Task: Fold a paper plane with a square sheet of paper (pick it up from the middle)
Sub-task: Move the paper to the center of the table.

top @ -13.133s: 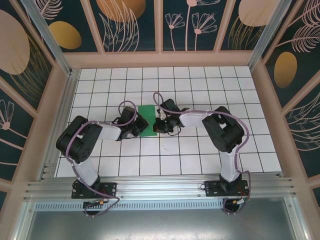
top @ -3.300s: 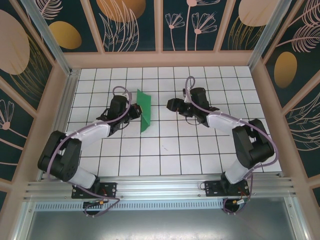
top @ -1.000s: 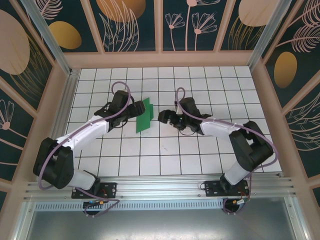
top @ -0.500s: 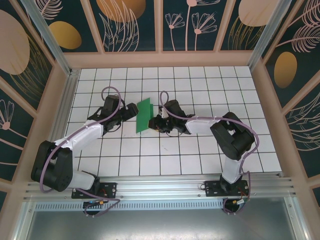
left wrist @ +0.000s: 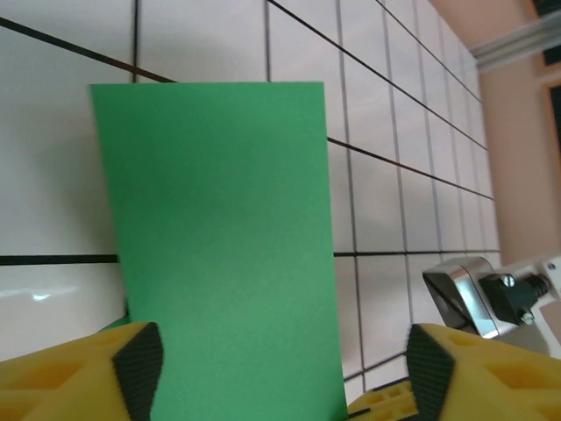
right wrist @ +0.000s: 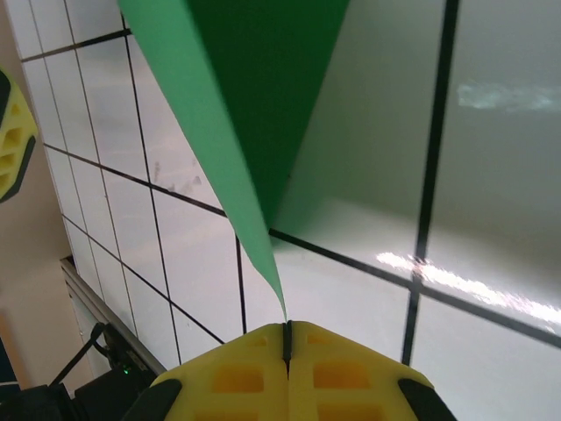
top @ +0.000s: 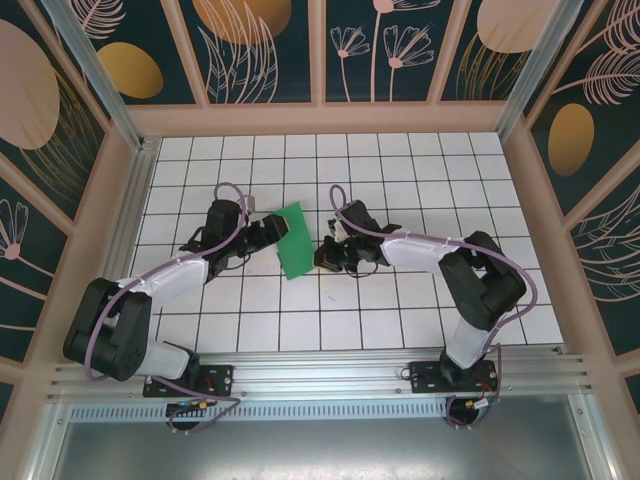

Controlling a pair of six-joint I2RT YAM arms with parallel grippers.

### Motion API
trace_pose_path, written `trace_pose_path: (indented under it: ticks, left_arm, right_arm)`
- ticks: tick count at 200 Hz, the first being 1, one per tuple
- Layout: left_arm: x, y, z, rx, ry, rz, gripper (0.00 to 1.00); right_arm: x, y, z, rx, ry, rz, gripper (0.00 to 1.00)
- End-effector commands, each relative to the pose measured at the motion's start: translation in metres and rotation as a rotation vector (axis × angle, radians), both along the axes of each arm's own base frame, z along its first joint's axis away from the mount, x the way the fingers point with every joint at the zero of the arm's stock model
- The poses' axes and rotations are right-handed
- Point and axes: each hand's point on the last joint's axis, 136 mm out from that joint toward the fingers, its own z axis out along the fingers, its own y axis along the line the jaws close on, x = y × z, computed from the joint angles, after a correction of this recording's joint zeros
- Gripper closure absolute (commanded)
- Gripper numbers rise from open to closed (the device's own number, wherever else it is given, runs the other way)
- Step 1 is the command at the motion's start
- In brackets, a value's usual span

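Sheet of paper (top: 293, 240): bright green, seen a little left of the middle of the overhead frame, between the two grippers. Its edges are set at a slant to the grid lines, and one corner points toward the bottom of the frame.

Left gripper (left wrist: 285, 368): the jaws are seen standing apart. One yellow finger with a black pad is placed at the lower left of the left wrist view, the other at the lower right.

Sheet in the left wrist view: the middle of the frame is covered by the flat green surface. It has a straight top edge and runs down between the two fingers. Its left edge is found just beside the left pad, while a strip of white tile is left between its right edge and the right pad. Whether either pad is touched cannot be told.

Right gripper (right wrist: 287, 344): the yellow fingers are pressed together at the bottom centre of the right wrist view. A narrow corner of the sheet is clamped in the seam between them.

Sheet in the right wrist view: the paper widens from the seam toward the top of the frame. A lighter strip is seen on the left and a darker face on the right.

Table (top: 400, 300): white tiles divided by black grid lines.

Arms: both are seen stretched from bases at the bottom edge of the overhead frame toward the sheet.
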Motion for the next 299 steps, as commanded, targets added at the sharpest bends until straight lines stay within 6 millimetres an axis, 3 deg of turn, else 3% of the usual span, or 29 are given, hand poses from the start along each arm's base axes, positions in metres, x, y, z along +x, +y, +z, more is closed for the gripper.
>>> trace_pose_path:
  ticks: [1,19,64,105,138,215,264,296,299]
  left_arm:
    - [-0.005,-0.024,0.010,-0.132,-0.041,-0.103,0.36]
    - [-0.007,-0.033,0.003,-0.162,-0.025,-0.127,0.45]
    - [-0.004,-0.042,-0.013,-0.169,0.002,-0.140,0.53]
    - [0.003,-0.026,-0.053,-0.029,0.076,-0.067,0.60]
    - [0.005,-0.015,-0.071,0.045,0.110,-0.025,0.64]
    - [0.006,-0.011,-0.081,0.094,0.126,-0.024,0.66]
    - [0.022,-0.017,-0.059,0.087,0.060,-0.029,0.66]
    - [0.033,-0.012,-0.062,0.143,0.054,-0.005,0.66]
    - [0.033,-0.011,-0.071,0.160,0.073,-0.002,0.66]
  right_arm:
    - [-0.021,-0.025,-0.007,-0.093,0.058,0.021,1.00]
    - [-0.023,-0.027,-0.007,-0.109,0.065,0.019,1.00]
    - [-0.016,-0.022,-0.005,-0.105,0.060,0.018,1.00]
    - [-0.007,-0.014,-0.005,-0.103,0.053,0.029,1.00]
    - [-0.001,-0.008,-0.005,-0.100,0.050,0.037,1.00]
    - [0.002,0.001,-0.018,-0.131,0.079,0.065,1.00]
    - [-0.003,0.000,-0.027,-0.168,0.099,0.091,1.00]
    - [-0.002,0.002,-0.028,-0.172,0.097,0.099,1.00]
    - [-0.002,0.002,-0.028,-0.173,0.098,0.100,1.00]
